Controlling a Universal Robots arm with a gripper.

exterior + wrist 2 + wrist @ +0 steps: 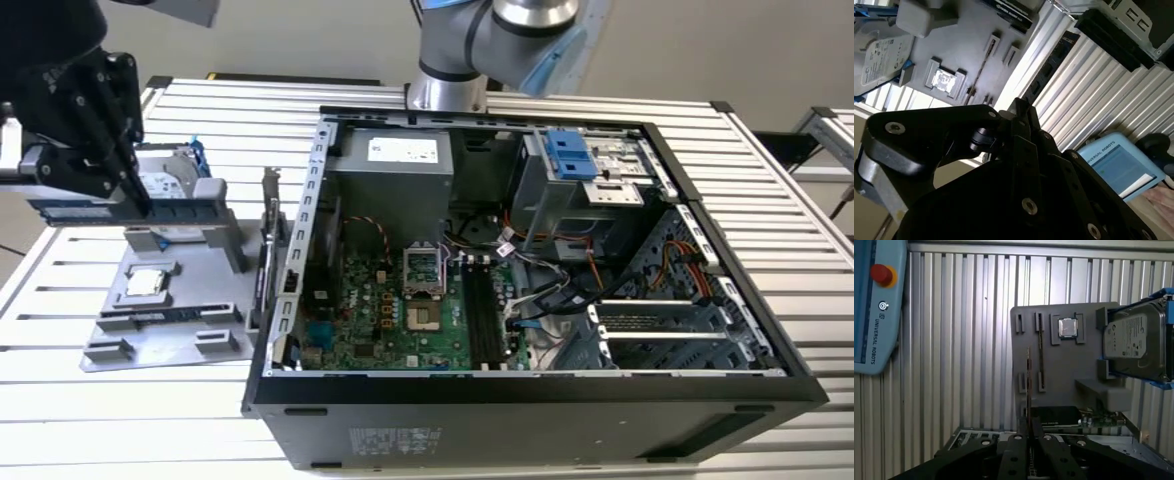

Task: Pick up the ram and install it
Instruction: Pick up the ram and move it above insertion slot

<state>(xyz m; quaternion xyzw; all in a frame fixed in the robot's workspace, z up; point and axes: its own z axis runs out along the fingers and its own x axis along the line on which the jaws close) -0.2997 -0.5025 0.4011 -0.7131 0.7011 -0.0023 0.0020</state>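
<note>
1. A pale wall is running behind a bench (80, 420) of silvery slats; a second slatted bench (830, 130) is standing just beyond it at the exterior view's right.
2. One open computer case (534, 400) is lying on its side on the bench, with its one green motherboard (387, 310) facing up; one grey tray (200, 295) is sitting just beside the case at the exterior view's left.
3. The tray is carrying one square processor (144, 283) and one silver hard drive (1134, 342) in a blue frame; one pale blue pendant (874, 305) with a red button is lying on the slats near the tray.
4. One robot arm (467, 40) is rising behind the case; its black end effector (1028, 434) is hanging over the tray, well apart from the motherboard.
5. The end effector's fingers are pinching one ram (1028, 385); in the first wrist view the stick is showing edge-on, reaching out from the fingertips over the tray, just beside a long narrow holder (1040, 355); whether it is touching the tray I cannot tell.
</note>
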